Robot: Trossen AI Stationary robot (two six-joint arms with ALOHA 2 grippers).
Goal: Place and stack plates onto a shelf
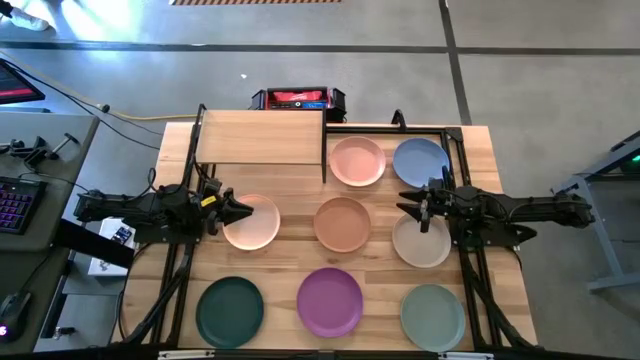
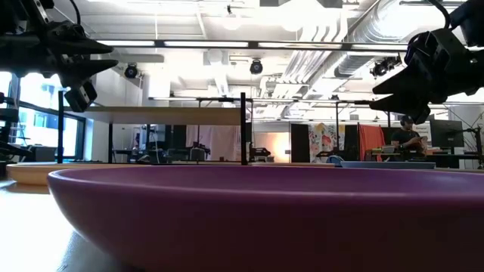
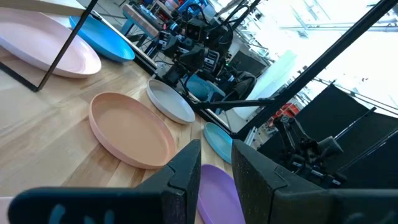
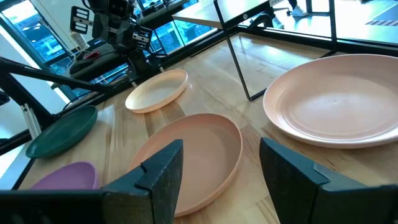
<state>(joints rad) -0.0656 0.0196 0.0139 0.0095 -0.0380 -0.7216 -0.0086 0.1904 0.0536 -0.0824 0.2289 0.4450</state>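
Several round plates lie flat on the wooden table. Pink [image 1: 357,161] and blue [image 1: 420,160] are at the far side. Peach [image 1: 252,222], terracotta [image 1: 342,223] and cream [image 1: 420,241] sit in the middle row. Dark green [image 1: 229,311], purple [image 1: 330,301] and sage [image 1: 433,316] are near the front. The shelf [image 1: 260,138] stands far left on thin black legs, its board bare. My left gripper [image 1: 240,210] hovers over the peach plate's left rim, fingers a little apart [image 3: 214,180]. My right gripper [image 1: 408,205] hovers between the blue and cream plates, half open.
A black frame rail [image 1: 455,150] runs along the table's right side by the blue plate. A red and black box [image 1: 297,99] sits beyond the far edge. Bare wood lies between the plates. A person [image 2: 408,140] sits far off in the room.
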